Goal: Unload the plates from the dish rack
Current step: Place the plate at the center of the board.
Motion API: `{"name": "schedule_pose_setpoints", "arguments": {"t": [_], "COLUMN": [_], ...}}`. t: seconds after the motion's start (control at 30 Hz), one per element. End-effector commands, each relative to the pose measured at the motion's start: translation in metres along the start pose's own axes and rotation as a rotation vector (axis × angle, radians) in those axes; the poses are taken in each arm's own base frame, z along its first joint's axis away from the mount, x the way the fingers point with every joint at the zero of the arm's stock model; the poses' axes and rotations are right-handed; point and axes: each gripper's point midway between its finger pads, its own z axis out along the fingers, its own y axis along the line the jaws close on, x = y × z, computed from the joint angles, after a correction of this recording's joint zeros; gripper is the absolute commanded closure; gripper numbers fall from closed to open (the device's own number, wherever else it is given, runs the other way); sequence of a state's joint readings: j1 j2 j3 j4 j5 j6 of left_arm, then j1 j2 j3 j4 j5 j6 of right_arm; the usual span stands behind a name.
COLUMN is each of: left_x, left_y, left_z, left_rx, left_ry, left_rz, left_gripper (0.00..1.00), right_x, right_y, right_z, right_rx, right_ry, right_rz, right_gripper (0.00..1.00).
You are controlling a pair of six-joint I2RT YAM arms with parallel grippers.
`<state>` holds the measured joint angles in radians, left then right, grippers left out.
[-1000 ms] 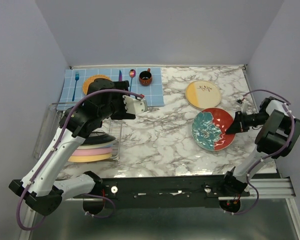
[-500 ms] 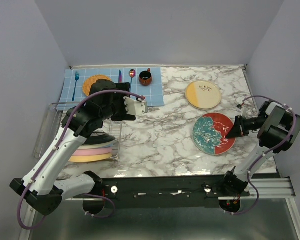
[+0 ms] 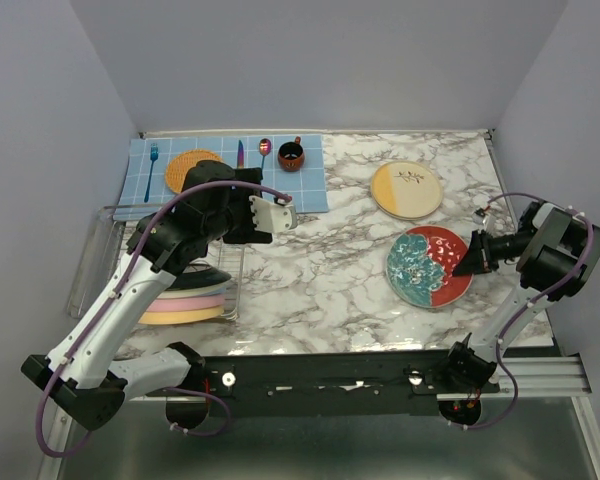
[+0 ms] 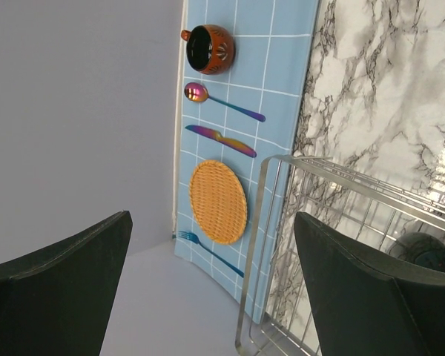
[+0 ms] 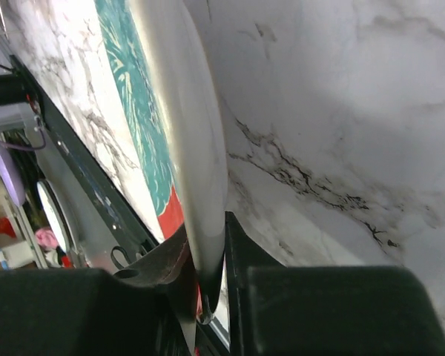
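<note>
The teal-and-red floral plate point(image 3: 428, 265) is near the table's right side, low over the marble, its right rim pinched in my right gripper point(image 3: 473, 256). In the right wrist view the plate's pale underside point(image 5: 189, 126) runs into my shut jaws. The cream-and-yellow twig plate point(image 3: 407, 189) lies flat behind it. The silver wire dish rack point(image 3: 232, 285) stands at the left and holds pink and yellow-orange plates point(image 3: 180, 304) standing on edge under my left arm. My left gripper point(image 3: 280, 212) hovers open and empty above the rack's far end; the rack's wire rim point(image 4: 263, 245) shows in the left wrist view.
A blue checked placemat point(image 3: 310, 185) at the back left carries a fork, an orange woven disc point(image 3: 188, 163), a knife, a spoon and a small dark red cup point(image 3: 291, 155). The same items show in the left wrist view, disc point(image 4: 218, 202) and cup point(image 4: 208, 49). Walls close in left, back and right.
My right gripper has lowered the teal-and-red plate toward the table and flattened it. My left arm has barely moved.
</note>
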<state>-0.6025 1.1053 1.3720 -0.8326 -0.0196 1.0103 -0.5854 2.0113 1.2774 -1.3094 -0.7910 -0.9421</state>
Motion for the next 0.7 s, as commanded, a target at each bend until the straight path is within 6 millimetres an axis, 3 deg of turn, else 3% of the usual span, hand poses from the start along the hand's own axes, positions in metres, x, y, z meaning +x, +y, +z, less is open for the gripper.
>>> {"name": "schedule_pose_setpoints", "arguments": {"t": [0.0,0.13,0.33,0.67], "left_x": [0.002,0.003,0.003,0.006], "left_y": [0.000,-0.003,-0.003,-0.006], "left_z": [-0.004,-0.004,-0.004,-0.007], "left_rx": [-0.011,-0.008,-0.007,-0.009], "left_ry": [0.005,0.007,0.004,0.010], "left_rz": [0.011,0.014,0.012,0.017], "left_gripper": [0.01,0.01,0.01,0.01], "right_x": [-0.013,-0.016,-0.015,-0.016], "right_y": [-0.011,-0.015,-0.019,-0.018], "right_z": [-0.008,-0.012,-0.016,-0.028], "right_rx": [0.029,0.060,0.113,0.194], "right_ry": [-0.033,-0.035,-0.028,-0.028], "right_rz": [-0.014,-0.016,-0.029,-0.057], "right_gripper": [0.71,0.65,0.48,0.44]}}
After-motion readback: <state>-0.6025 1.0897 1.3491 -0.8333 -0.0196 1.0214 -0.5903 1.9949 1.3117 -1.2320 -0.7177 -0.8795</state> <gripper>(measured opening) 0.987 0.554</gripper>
